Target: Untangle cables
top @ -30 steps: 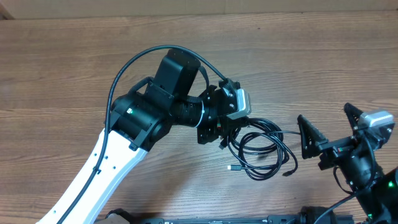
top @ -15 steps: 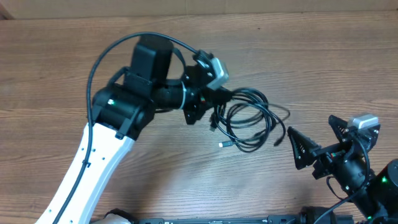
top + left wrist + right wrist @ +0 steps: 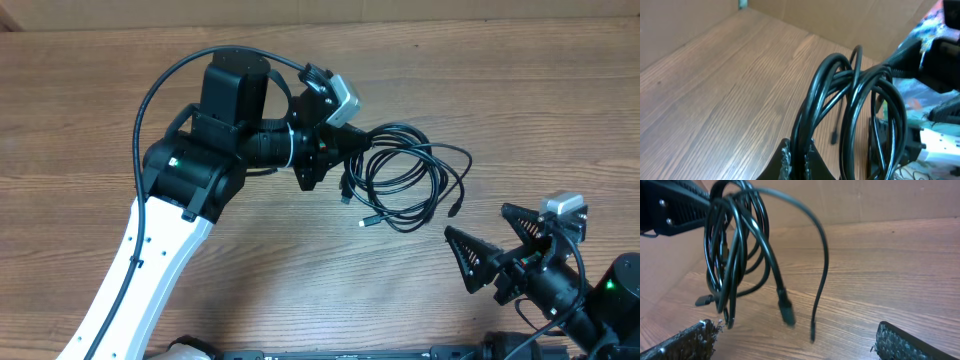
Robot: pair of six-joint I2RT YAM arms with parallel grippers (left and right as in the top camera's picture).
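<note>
Cables (image 3: 405, 180) hang bunched from the left end effector (image 3: 340, 160), pinched shut on several strands, which has carried them up and leftward off the desk (image 3: 100, 100), plugs (image 3: 785, 312) dangling. The right end effector (image 3: 475, 220), wide open and empty, has edged leftward and toward the near side, so separating hasn't begun.

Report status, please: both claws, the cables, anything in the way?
Left claw shut on the cables, tangled bundle hanging from it, plugs dangling. Right claw open, empty, apart from the bundle. Nothing seen in the way.
</note>
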